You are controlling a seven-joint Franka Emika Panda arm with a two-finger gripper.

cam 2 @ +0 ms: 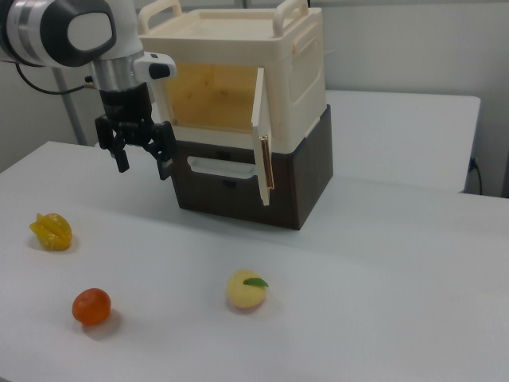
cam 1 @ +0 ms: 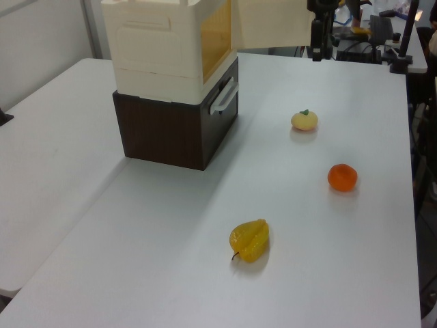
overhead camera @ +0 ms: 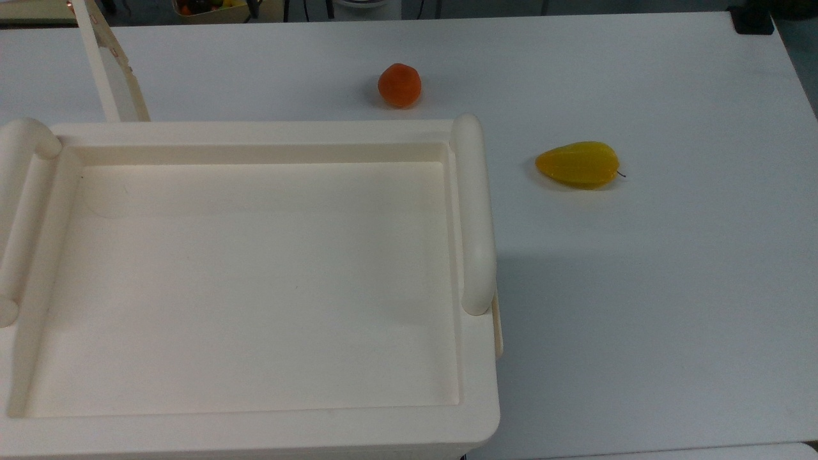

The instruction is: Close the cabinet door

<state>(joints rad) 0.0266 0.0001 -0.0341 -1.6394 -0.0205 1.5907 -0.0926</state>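
Note:
The cabinet (cam 2: 238, 72) is a cream-white box on a dark brown base, with a tray-like top (overhead camera: 255, 281) and bar handles. Its amber inside stands exposed. The cabinet door (cam 2: 261, 135) is swung wide open, roughly square to the front, and shows edge-on in the right view. It appears as a thin panel (overhead camera: 105, 64) at the top view's upper left and as a cream sheet (cam 1: 270, 24) in the left view. My gripper (cam 2: 144, 167) hangs open and empty in front of the cabinet's left front corner in the right view, apart from the door.
On the white table lie a yellow starfruit (overhead camera: 578, 165), an orange (overhead camera: 399, 84) and a peach (cam 2: 246, 290). The dark base (cam 1: 174, 126) has a pale drawer handle (cam 2: 219, 167). Dark equipment (cam 1: 321, 31) stands at the table's far edge in the left view.

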